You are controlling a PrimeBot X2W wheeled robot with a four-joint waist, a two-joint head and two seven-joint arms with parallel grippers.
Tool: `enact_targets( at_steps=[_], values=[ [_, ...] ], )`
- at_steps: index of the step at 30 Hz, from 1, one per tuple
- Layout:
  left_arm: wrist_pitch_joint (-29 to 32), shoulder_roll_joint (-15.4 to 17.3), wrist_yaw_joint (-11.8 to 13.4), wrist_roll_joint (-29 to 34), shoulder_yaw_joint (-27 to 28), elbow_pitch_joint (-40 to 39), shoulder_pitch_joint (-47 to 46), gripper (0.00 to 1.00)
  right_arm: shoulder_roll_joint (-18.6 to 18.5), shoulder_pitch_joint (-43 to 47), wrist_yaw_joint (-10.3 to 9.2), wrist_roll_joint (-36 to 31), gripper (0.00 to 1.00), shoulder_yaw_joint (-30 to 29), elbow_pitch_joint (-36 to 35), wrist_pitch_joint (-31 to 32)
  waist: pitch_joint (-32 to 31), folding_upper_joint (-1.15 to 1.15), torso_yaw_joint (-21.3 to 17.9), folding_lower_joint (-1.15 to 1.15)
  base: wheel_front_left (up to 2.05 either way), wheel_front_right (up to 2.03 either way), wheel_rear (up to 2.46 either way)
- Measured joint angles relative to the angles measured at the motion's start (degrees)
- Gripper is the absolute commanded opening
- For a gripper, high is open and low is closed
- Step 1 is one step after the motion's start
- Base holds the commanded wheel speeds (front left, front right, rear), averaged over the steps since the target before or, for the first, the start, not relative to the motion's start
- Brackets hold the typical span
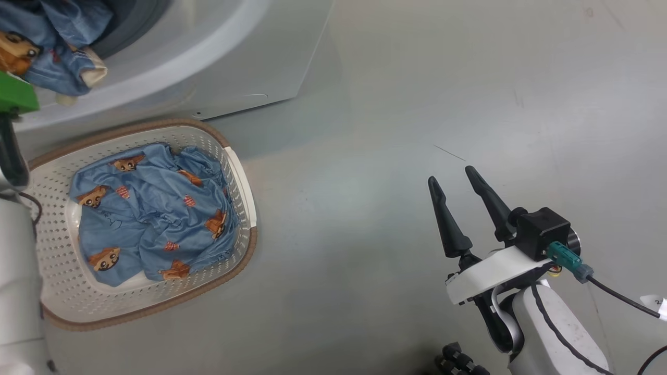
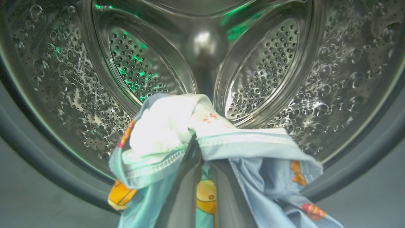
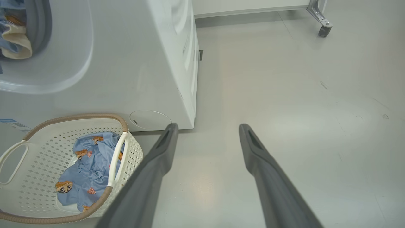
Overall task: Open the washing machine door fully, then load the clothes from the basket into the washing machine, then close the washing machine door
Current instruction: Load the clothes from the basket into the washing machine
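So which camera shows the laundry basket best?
The head view: the basket lies almost whole, seen from above. The right wrist view cuts it at the edge. The left wrist view faces the drum.

The floor (image 3: 300,104) is smooth pale grey, with a soft sheen and a few faint dark scuffs (image 1: 449,152). A black caster (image 3: 324,30) on a metal bracket stands on it beside a long white panel (image 3: 246,7).

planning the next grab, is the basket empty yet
Not empty: a light-blue printed garment lies crumpled in the basket.
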Motion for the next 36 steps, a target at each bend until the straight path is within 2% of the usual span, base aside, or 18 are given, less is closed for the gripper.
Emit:
enact_targets(
  at_steps=[18,24,30,33,36],
  values=[
    [10.46,8.34,0.36,0.24,3.03,10.55,-18.23,0.00,0.18,3.63,-0.03,2.13,1.00,2.46,-0.03,0.00,3.09,0.00,-7.44,0.00,0.00,0.00,0.00],
    [11.38,10.03,0.96,-0.31,4.35,12.35,-23.56,0.00,0.25,4.47,-0.20,2.38,1.00,2.05,-0.80,0.00,5.15,0.00,-8.92,0.00,0.00,0.00,0.00],
    [11.32,11.31,2.59,-0.43,5.93,13.83,-26.75,0.00,0.41,5.07,-0.18,2.38,1.00,2.19,-1.08,0.01,6.57,0.00,-9.83,0.00,0.00,0.00,0.00],
    [10.49,12.98,2.75,0.16,5.72,14.32,-27.91,0.00,0.45,5.07,-0.13,2.61,1.00,2.75,-1.90,0.01,7.02,0.00,-10.51,0.00,0.00,0.00,0.00],
    [9.72,14.62,3.97,0.66,6.23,14.59,-29.79,0.00,0.47,5.05,-0.12,3.93,1.00,3.01,-4.19,0.01,7.45,0.00,-11.15,0.00,0.00,0.00,0.00]
  ],
)
